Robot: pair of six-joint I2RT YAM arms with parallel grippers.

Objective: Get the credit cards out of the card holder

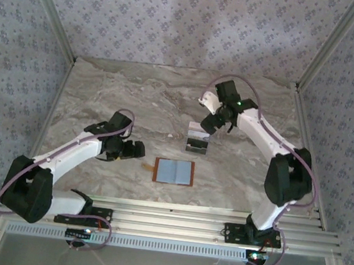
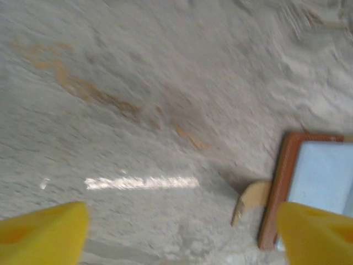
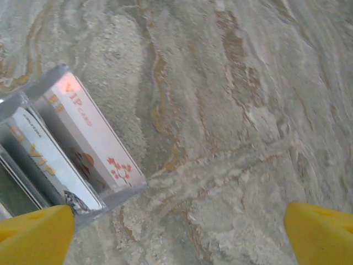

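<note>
My left fingers (image 2: pixel 44 234) and right fingers (image 3: pixel 33 234) gape wide, empty. The card holder (image 2: pixel 322 176) lies at the frame's lower middle, nearer the left pair.

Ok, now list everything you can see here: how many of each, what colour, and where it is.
Card holder: one, brown with pale grey-blue lining, lying open and flat at the front middle of the table.
Clear tray: one, transparent, just behind the card holder, toward the right arm.
Credit cards: at least two, pale with red-orange VIP print, standing in the clear tray; there may be a darker one beside them.
Table: one, beige marble pattern.
Walls: blue-grey patterned, on three sides.
Left gripper: one, yellow-tipped jaws open, just left of the card holder.
Right gripper: one, yellow-tipped jaws open, beside the clear tray.
</note>
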